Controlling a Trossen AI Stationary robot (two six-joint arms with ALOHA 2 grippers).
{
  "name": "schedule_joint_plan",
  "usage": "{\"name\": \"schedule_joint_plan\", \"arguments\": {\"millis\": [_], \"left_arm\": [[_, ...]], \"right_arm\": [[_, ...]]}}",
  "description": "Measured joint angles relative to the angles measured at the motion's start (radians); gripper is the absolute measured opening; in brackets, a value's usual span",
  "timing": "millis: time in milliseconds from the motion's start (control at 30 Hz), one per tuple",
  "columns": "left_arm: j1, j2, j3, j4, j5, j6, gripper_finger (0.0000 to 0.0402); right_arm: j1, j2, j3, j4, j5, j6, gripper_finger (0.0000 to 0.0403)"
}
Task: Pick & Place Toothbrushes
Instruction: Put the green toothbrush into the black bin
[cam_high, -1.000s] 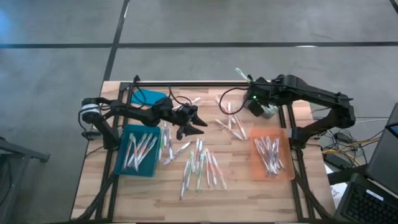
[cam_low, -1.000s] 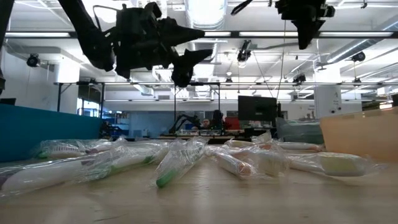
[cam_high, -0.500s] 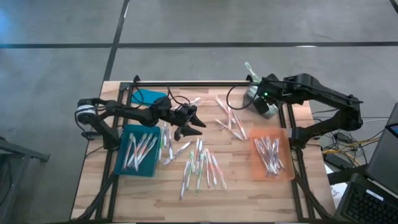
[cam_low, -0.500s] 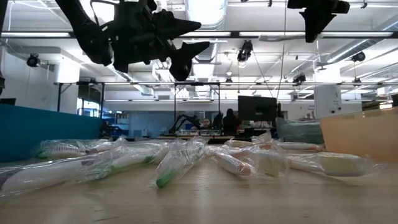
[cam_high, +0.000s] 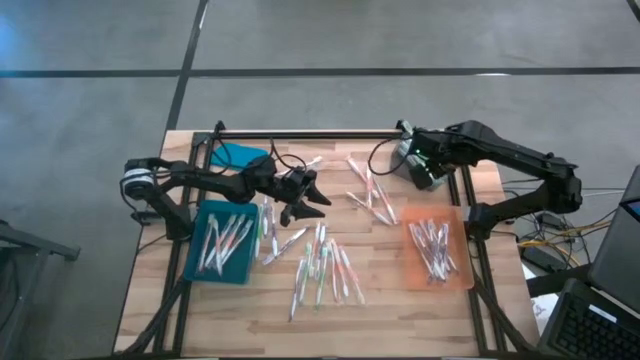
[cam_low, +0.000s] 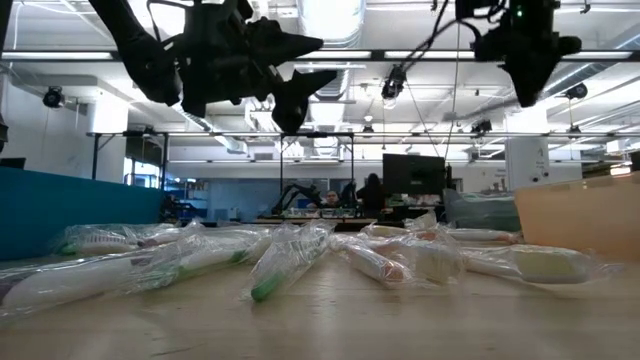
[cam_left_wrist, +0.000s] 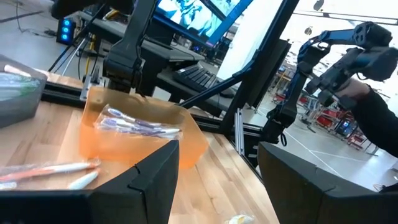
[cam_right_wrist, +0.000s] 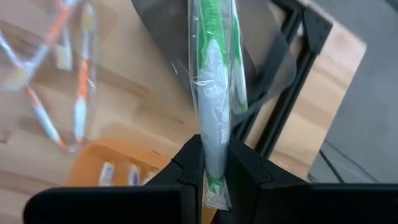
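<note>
— Wooden table (cam_high: 400, 290), seen from straight above, filling the lower middle of the frame. Left gripper (cam_high: 318, 196) just left of centre, fingers spread wide, holding nothing, hovering above the loose toothbrushes (cam_high: 322, 265) scattered over the middle.

— Right gripper?

— Upper right of centre in the overhead frame, right gripper (cam_high: 408, 160) near the table's far edge, fingers pressed together on a green-and-white toothbrush (cam_right_wrist: 212, 106) in a clear wrapper. Clearest from its wrist camera: wrapped stick pinched between the two dark fingers (cam_right_wrist: 186, 165) and running up through the middle of the frame.

— Trays?

— Blue tray (cam_high: 196, 262) at lower left of centre, holding several pale sticks. Orange tray (cam_high: 462, 275) at lower right, also holding a bunch. One more small cluster (cam_high: 372, 198) lying between the two grippers.

— From table height?

— Wrapped toothbrushes strewn across the lower half, one with a green end pointing toward the lens. Both grippers hanging at the top of the frame, left one at upper left with fingers apart, right one at upper right.

— Anything else?

— Blue cloth (cam_high: 238, 156) at the table's upper left corner, black cable (cam_high: 285, 160) curling beside it.
</note>
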Motion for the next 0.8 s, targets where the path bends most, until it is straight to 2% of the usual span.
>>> {"name": "schedule_joint_plan", "arguments": {"millis": [400, 800], "left_arm": [[0.001, 0.000, 0.000, -0.005, 0.000, -0.002, 0.0223], [0.001, 0.000, 0.000, -0.034, 0.000, -0.011, 0.0223]], "right_arm": [[-0.047, 0.000, -0.182, 0.036, -0.001, 0.005, 0.0038], [-0.169, 0.000, -0.335, 0.202, 0.050, -0.142, 0.0038]]}}
